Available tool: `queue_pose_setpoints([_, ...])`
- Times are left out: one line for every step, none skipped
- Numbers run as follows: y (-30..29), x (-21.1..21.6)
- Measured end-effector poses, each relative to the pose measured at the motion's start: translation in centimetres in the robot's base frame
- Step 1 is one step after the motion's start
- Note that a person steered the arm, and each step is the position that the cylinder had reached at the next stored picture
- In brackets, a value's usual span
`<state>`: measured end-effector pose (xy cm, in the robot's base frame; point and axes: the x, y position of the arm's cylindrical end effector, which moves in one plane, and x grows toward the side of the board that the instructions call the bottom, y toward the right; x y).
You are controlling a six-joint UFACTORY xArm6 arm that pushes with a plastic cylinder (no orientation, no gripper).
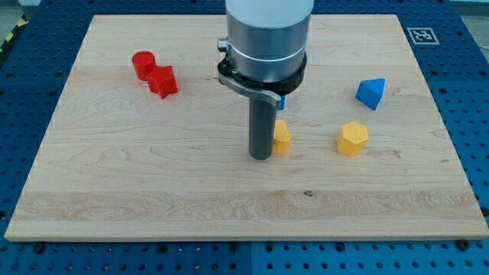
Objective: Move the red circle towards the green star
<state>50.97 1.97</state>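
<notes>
Camera view: red circle [142, 64] well off to the view's upper left of my tip [261, 156], tip just beside a yellow block [282, 137].

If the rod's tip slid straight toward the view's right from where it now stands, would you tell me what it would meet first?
My tip would almost at once meet the small yellow block just to its right, seemingly touching already. The yellow hexagon lies farther along.

1. My tip [261, 156] stands on the wooden board [153, 191], touching a small yellow block [282, 137] on the view's right.
2. A yellow hexagon [353, 139] and a blue block [371, 92] stand apart further right.
3. The red circle [142, 63] touches a red star-like block [163, 80], well apart toward the view's upper left.
4. Bare board lies between them and my tip.
</notes>
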Motion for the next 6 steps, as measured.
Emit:
queue_pose_setpoints([-3.3,-0.9])
queue_pose_setpoints([-7.6,-3.8])
queue_pose_setpoints([-8.9,-8.3])
queue_pose_setpoints([-15.8,-8.6])
queue_pose_setpoints([-23.0,-8.6])
queue_pose_setpoints([-27.2,-13.3])
